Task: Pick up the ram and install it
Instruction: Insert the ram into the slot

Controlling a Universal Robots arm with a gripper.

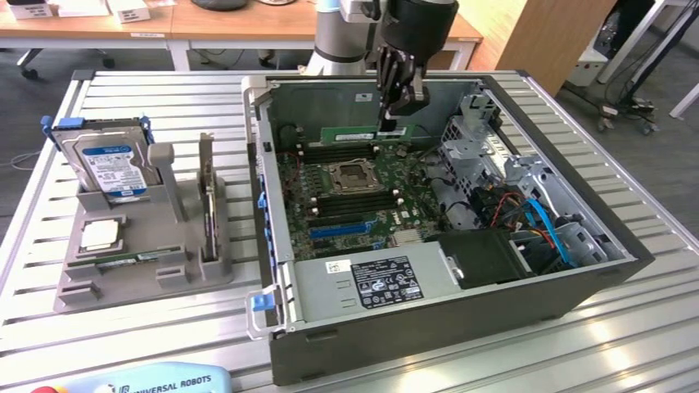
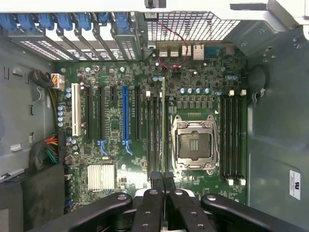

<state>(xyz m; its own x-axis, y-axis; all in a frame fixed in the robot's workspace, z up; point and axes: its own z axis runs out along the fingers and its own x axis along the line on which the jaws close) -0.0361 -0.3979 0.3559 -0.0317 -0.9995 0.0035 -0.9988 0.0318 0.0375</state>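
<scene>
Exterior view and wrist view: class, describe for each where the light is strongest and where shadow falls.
Exterior view: even room light; the slatted table gleams brightest, the computer case is darkest on its near wall. Wrist view: the case rim is washed pale, the motherboard evenly lit, the cables beside it sit in shadow, the gripper is a dark shape.

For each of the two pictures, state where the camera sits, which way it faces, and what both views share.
Exterior view: off the arm, raised, looking down into the open computer case; the arm and gripper show, shut on the ram.
Wrist view: on the wrist, looking straight down at the motherboard; the gripper's fingers show.
Shared: the ram and the CPU socket.
</scene>
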